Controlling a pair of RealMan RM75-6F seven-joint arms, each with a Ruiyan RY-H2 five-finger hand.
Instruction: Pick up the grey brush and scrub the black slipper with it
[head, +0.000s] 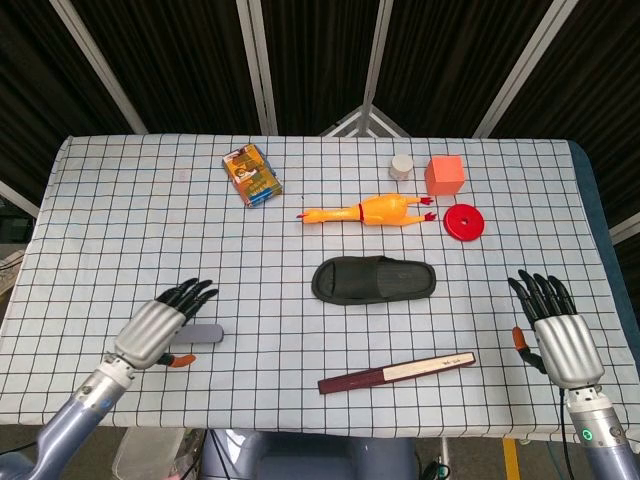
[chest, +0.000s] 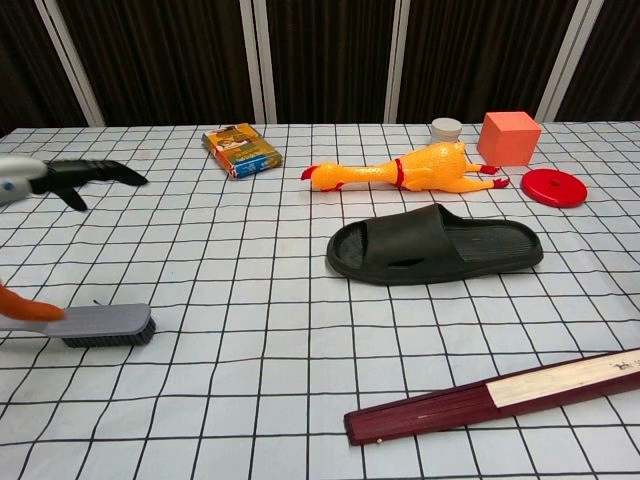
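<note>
grey brush (chest: 105, 325) handle hidden (under left hand (head: 160, 327))

No legible text, labels or numbers anywhere.

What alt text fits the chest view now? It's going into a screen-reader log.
A grey brush lies bristles-down on the checked tablecloth at lower left, with the left hand raised above it, fingers spread, holding nothing. A black slipper sits at centre, beyond it a rubber chicken, and a folded fan nearest the camera.
</note>
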